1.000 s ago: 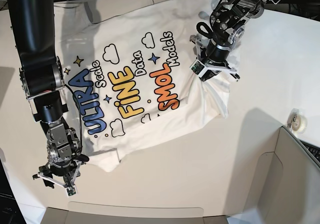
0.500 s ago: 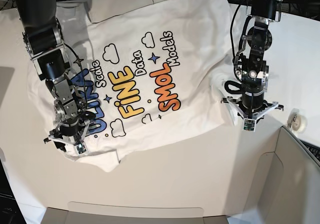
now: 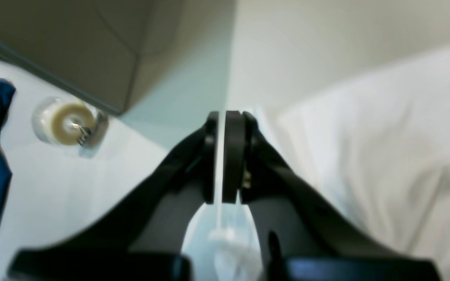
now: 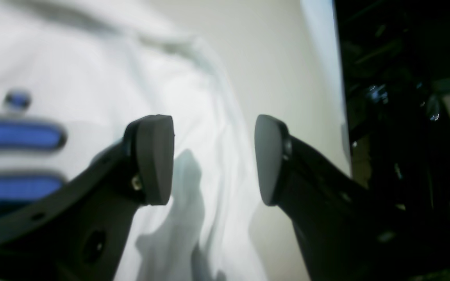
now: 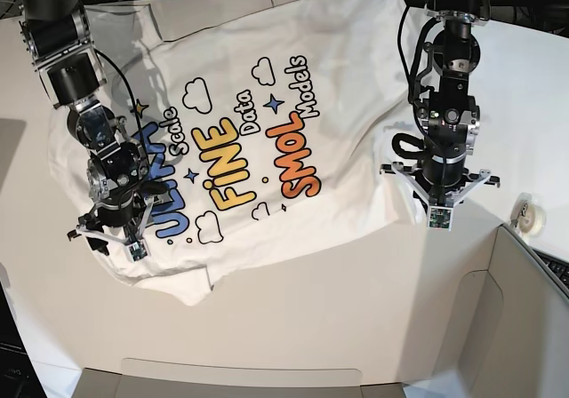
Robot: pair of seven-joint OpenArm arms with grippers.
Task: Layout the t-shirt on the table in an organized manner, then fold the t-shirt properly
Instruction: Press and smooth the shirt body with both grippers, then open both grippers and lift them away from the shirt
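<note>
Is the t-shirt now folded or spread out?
Spread out: the t-shirt lies print-up on the table, whole print showing, edges still wrinkled.

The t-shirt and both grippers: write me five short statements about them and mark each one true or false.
1. The t-shirt lies print side up on the table. True.
2. The right gripper has its jaws shut. False: they stand apart, with cloth of the t-shirt below the gap.
3. The left gripper has its jaws closed together. True; a thin white edge shows between the pads, probably cloth of the shirt.
4. A roll of tape sits on the shirt's print. False: it sits on the bare table near the box panel, off the shirt.
5. The shirt is already folded in half. False: it is spread out, with the whole print showing.
</note>
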